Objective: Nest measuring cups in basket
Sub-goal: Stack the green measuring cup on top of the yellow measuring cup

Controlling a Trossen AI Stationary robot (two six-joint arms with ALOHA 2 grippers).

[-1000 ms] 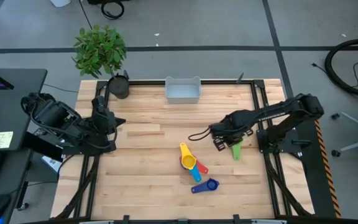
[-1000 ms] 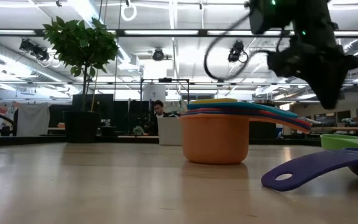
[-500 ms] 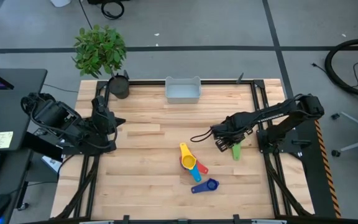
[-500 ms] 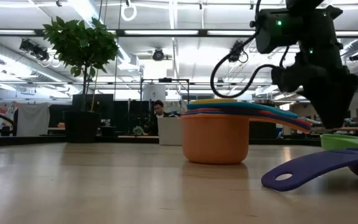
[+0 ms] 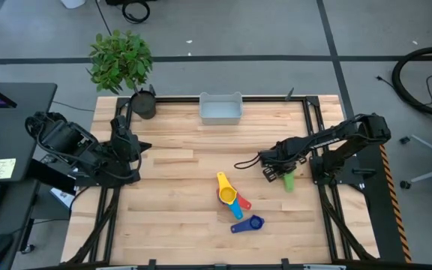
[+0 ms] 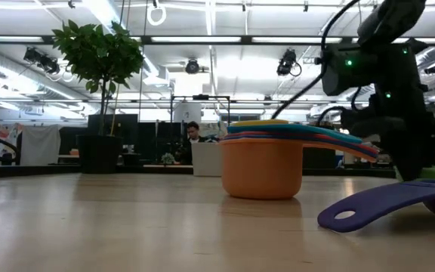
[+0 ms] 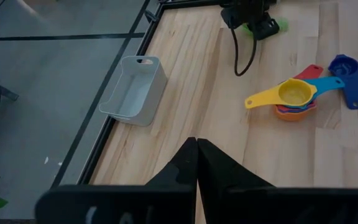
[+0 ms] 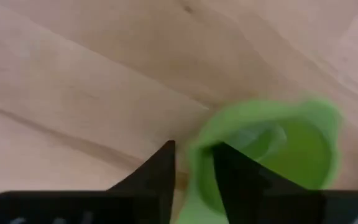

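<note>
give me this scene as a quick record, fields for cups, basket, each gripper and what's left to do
stacked cups: yellow cup on top of a nested stack, mid-table
loose cups: blue cup beside the stack; green cup near the right arm
basket: at the table's far edge, no cups in it
right gripper: down at the green cup, one finger inside the rim, one outside, not clamped
left gripper: shut, parked at the table's left side
left to do: green and blue cups not yet nested, nothing in the basket
</note>
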